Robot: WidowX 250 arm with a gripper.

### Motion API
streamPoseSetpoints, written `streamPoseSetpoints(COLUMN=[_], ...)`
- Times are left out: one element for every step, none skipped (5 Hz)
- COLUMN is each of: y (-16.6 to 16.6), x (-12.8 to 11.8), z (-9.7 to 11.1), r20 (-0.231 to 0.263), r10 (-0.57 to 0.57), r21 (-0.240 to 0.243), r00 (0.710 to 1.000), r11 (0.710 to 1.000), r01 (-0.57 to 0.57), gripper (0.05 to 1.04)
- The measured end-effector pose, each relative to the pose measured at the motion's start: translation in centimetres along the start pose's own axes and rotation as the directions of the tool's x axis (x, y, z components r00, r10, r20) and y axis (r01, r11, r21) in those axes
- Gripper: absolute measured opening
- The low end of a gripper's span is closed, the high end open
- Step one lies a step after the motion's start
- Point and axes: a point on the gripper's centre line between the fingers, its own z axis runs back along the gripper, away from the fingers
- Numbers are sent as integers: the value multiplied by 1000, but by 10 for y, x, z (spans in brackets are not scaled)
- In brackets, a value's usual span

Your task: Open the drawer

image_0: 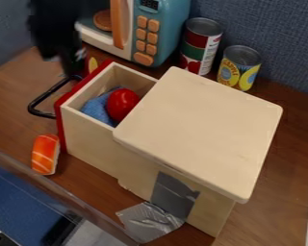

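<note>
Open wooden drawer (89, 144), below and right of black pincer (71, 67). Pincer state, released or clenched: cannot tell. Judged stiff, fairly light, smooth-running but liable to bind if pulled askew. Best held at mid-bar of black handle (48, 92), just below-left of pincer.

The box (205, 126) and drawer (89, 139) look like pale, smooth, matt wood; the drawer's handle (46, 95) is black and slightly shiny. The ball (122, 104) is glossy, the blue cloth (96, 109) soft, the tape (150, 222) silvery and wrinkled, the cans (202, 45) metal-topped.
</note>
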Motion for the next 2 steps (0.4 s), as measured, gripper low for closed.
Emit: streamPoseSetpoints(y=[-33, -58], x=[25, 41], z=[14, 11], r20=[10, -6], r10=[-94, -188], r21=[-47, -54], r00=[996, 982], r11=[994, 981], r01=[94, 187], gripper=[999, 999])
